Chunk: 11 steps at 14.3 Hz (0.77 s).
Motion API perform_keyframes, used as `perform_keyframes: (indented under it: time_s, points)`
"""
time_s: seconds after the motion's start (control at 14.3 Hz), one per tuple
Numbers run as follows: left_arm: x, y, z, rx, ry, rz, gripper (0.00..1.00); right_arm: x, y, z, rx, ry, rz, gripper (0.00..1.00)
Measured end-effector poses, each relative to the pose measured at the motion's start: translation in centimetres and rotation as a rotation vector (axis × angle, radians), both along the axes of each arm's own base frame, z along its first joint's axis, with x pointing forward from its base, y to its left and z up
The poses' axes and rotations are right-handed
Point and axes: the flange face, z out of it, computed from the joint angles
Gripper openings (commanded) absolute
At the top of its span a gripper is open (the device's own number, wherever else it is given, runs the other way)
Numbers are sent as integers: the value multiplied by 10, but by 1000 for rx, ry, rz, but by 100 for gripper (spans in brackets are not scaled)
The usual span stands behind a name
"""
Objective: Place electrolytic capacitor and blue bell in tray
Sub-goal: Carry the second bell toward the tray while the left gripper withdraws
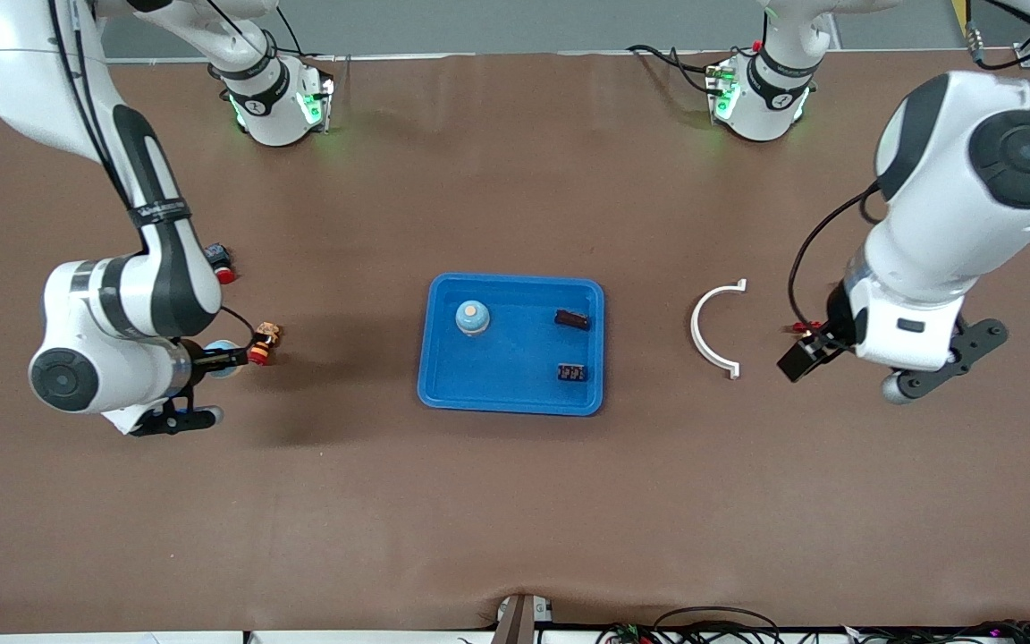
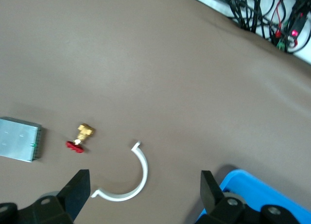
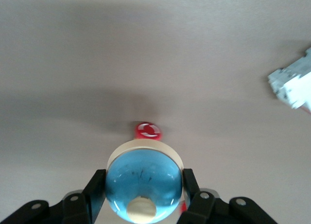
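Note:
My right gripper (image 1: pixel 227 359) is shut on a blue bell (image 3: pixel 143 178), a glossy blue dome with a cream base and a cream button, held above the table near the right arm's end. The blue tray (image 1: pixel 443 380) lies mid-table. In it are a second blue bell (image 1: pixel 472 317) and two small dark parts (image 1: pixel 572 319) (image 1: pixel 572 372); I cannot tell if either is the electrolytic capacitor. My left gripper (image 2: pixel 144 187) hangs open and empty over the table beside a white half-ring (image 2: pixel 126 178), toward the left arm's end.
Two red-capped buttons (image 1: pixel 222 262) lie beside the right gripper. Near the left gripper are a brass valve (image 2: pixel 80 138) and a grey metal box (image 2: pixel 19 139). The white half-ring (image 1: pixel 712 331) lies between tray and left gripper.

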Motion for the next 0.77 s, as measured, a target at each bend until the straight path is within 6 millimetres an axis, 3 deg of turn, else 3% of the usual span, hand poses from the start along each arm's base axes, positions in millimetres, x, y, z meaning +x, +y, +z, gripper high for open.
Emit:
perform_keyframes:
  time_s: [0.21,0.49,0.77]
  points:
    - [-12,22,22,2,32,-86,100,-5,66,12,-2,-13,-115,31]
    - [-39,26,55,26,59,-173,100,-17,151,29,-4,-42,-244,28]
    - [-62,50,71,-15,90,-237,100,-27,215,40,12,-126,-324,28]
